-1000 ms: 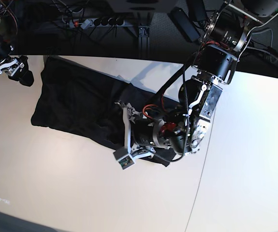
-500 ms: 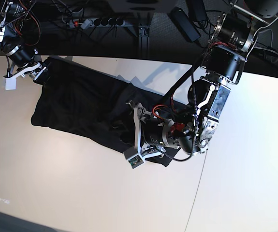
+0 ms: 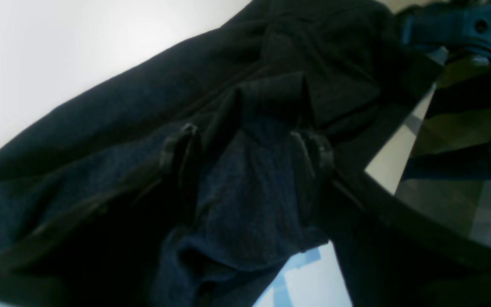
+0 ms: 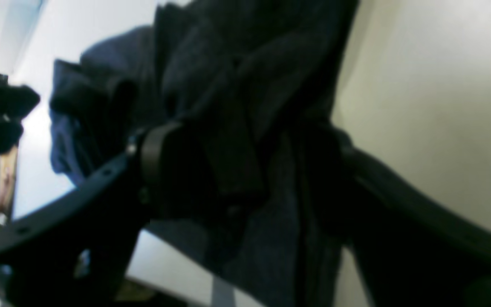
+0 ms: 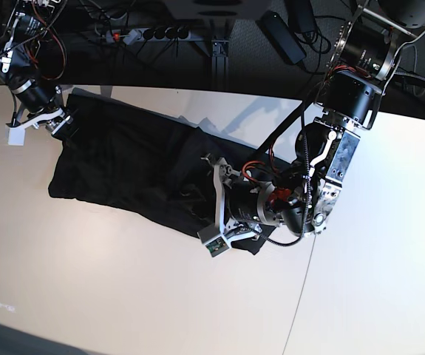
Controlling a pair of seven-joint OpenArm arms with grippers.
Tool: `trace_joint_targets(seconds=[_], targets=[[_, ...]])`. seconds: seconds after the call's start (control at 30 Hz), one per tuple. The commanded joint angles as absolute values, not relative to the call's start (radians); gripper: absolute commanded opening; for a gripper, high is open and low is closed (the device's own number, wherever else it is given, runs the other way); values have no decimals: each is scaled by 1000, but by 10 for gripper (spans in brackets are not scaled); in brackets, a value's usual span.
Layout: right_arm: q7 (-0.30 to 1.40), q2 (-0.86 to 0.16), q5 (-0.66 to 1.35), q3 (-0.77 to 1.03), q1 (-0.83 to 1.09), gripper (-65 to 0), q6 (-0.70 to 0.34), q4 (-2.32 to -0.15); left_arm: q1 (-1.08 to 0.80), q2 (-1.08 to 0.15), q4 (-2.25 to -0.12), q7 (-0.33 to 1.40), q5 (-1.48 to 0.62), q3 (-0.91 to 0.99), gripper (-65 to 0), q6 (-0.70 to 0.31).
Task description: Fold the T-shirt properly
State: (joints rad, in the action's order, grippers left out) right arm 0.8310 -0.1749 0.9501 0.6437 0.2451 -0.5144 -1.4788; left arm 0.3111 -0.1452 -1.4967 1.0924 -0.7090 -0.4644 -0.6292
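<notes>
Base view overhead, looking down; both wrist views close on T-shirt (image 5: 131,166), shared.

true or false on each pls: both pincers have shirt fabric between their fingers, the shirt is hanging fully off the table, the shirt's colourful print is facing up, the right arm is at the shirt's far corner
1. Both pincers have fabric between their fingers. False: the left pincer and right pincer are both open above the T-shirt.
2. The shirt hangs fully off the table. False: it lies on the table.
3. The colourful print faces up. False: only black fabric shows.
4. The right arm is at the shirt's far corner. True.
</notes>
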Motion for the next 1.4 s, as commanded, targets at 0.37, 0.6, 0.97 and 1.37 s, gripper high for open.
trace_joint_targets(seconds=[0.37, 0.6, 0.97, 1.37], targets=[[854, -187, 940, 646, 43, -220, -582, -1196, 335, -170, -1512, 1074, -743, -461, -283, -621], [857, -188, 875, 646, -8, -417, -583, -1194, 336, -170, -1512, 1061, -743, -461, -283, -621], [849, -292, 701, 645, -37, -650, -583, -1193, 334, -251, -1512, 1036, -814, -329, -283, -617], [719, -664, 585, 447, -193, -650, -583, -1032, 214, -394, -1512, 1044, -879, -179, -283, -617]])
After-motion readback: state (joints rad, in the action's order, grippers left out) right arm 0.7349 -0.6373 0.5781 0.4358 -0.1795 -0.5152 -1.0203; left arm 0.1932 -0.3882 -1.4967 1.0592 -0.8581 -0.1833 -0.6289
